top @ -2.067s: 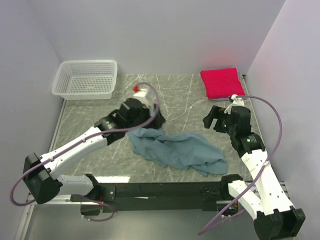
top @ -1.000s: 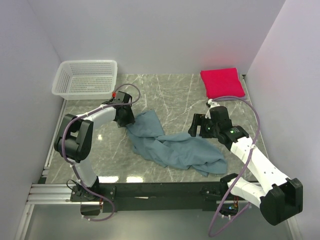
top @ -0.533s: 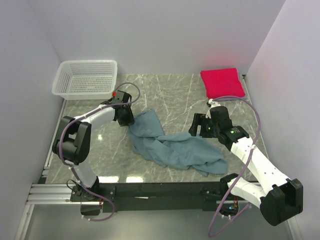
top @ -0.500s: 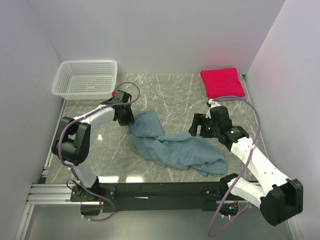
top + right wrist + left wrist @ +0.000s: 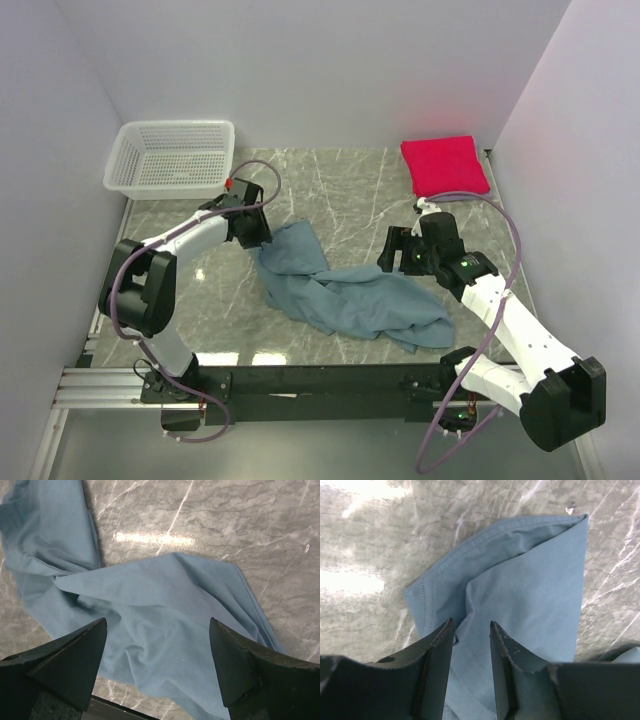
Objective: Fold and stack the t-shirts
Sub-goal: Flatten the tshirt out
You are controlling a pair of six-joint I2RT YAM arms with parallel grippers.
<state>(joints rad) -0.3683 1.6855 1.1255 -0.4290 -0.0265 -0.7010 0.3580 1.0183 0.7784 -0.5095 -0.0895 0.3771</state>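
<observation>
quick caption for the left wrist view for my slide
Left gripper, jaws close together, straddles a crease in the teal-blue t-shirt lying on the grey marble table.

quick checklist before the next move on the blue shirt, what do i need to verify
1. Left fingers straddle a fold at the teal shirt's far left end: ok.
2. Left fingers actually pinching that fold: cannot tell.
3. Right fingers wide open above the shirt's right part: ok.
4. Teal shirt lying flat for folding: not ok, crumpled.
5. Pink shirt folded in the far right corner, apart from the teal one: ok.
6. Basket apart from both arms: ok.
</observation>
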